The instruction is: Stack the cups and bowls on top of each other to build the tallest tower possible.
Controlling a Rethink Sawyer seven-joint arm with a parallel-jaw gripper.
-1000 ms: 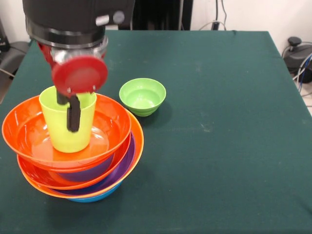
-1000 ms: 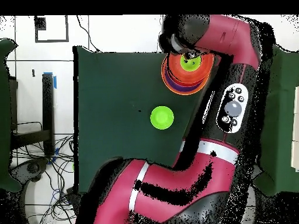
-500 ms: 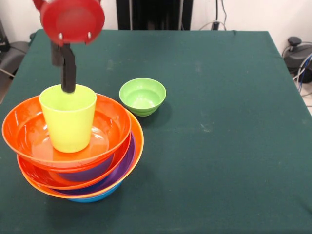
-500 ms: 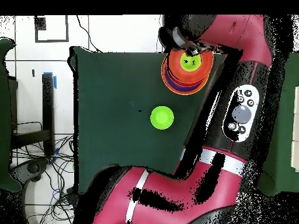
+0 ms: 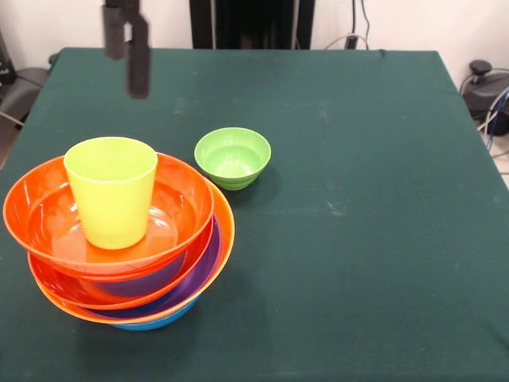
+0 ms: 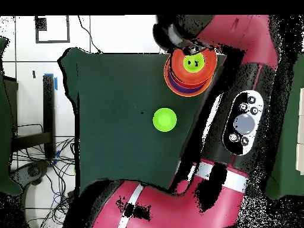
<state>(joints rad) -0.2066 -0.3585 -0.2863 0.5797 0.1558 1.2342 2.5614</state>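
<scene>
The tower (image 5: 179,239) stands at the table's front left: nested bowls with blue, orange, purple and red-orange rims, and a big orange bowl (image 5: 187,195) on top. The lime-green cup (image 5: 111,191) stands upright inside that top bowl. My gripper (image 5: 127,56) hangs above and slightly in front of the cup, clear of it, open and empty; only its dark fingers (image 5: 139,68) show at the top edge. The small lime-green bowl (image 5: 232,157) sits alone on the table right of the tower. In the overhead view the cup (image 6: 192,63) tops the stack (image 6: 178,83), with the small bowl (image 6: 164,120) below it.
The green cloth table (image 5: 358,239) stretches to the right of the small bowl. The tower leans out close to the table's front-left edge. In the overhead view my red arm (image 6: 243,71) runs along the table's right side.
My gripper let go of the cup and rose straight up, out of the cup to the picture's top edge. The cup stayed upright in the top bowl.
</scene>
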